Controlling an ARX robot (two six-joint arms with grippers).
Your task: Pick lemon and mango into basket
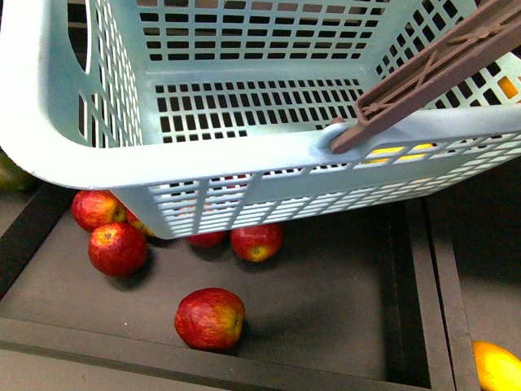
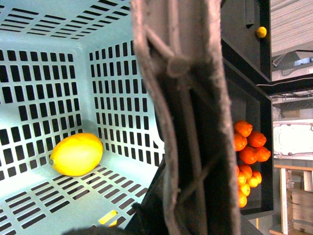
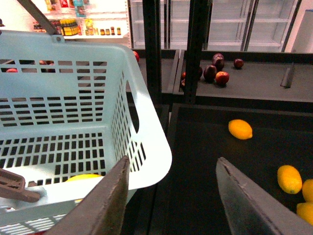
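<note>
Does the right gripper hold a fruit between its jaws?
No, the right gripper has its jaws spread wide apart in the right wrist view, and no fruit sits between them.

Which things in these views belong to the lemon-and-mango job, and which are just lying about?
Job: pale turquoise slotted plastic basket; bright yellow oval lemon lying inside it; loose yellow-orange fruit, possibly the mango.

Lying about: round red apples below the basket; pile of small orange fruits; dark red fruits further off.
</note>
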